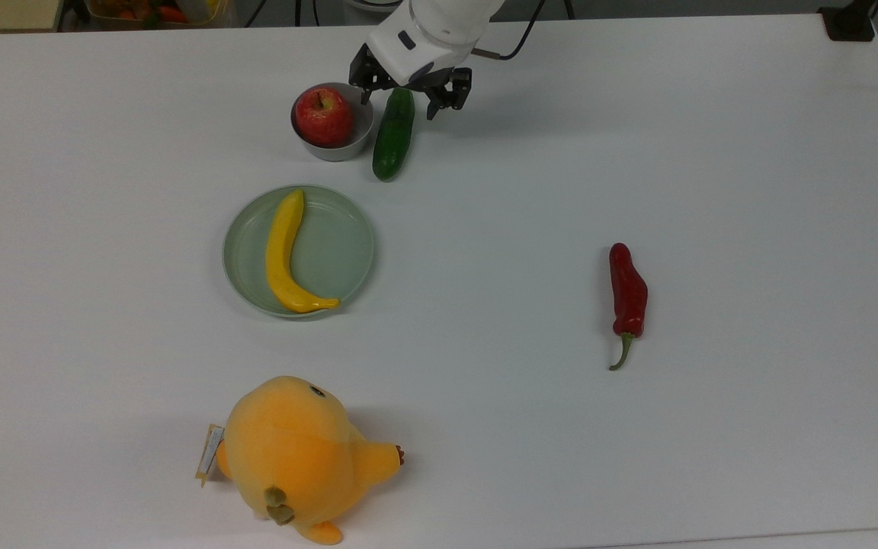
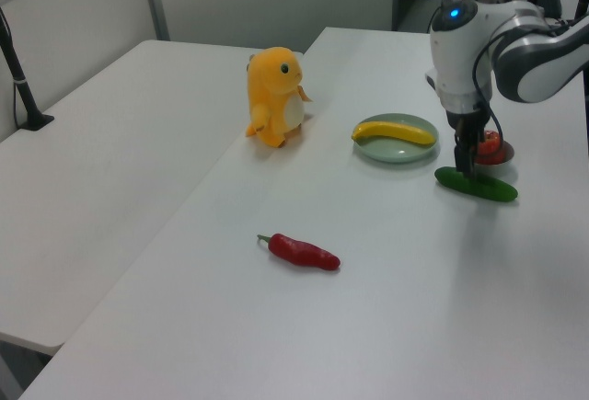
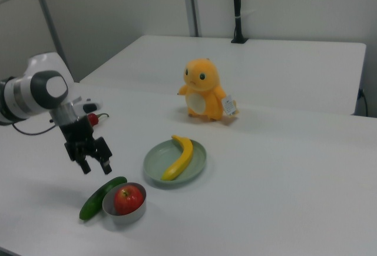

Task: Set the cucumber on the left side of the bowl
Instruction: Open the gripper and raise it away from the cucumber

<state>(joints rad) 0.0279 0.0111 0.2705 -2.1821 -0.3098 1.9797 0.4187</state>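
Resting in bowl [image 1: 332,145]: a red apple [image 1: 324,116], on the top view's left of the cucumber.
Cucumber [image 1: 394,133]: flat on the white table [image 1: 637,114], just beside the bowl on the top view's right.
Gripper [image 1: 407,93]: fingers spread wide, gripping nothing, raised over the cucumber's far end; in the right view [image 3: 93,163] clearly above it.
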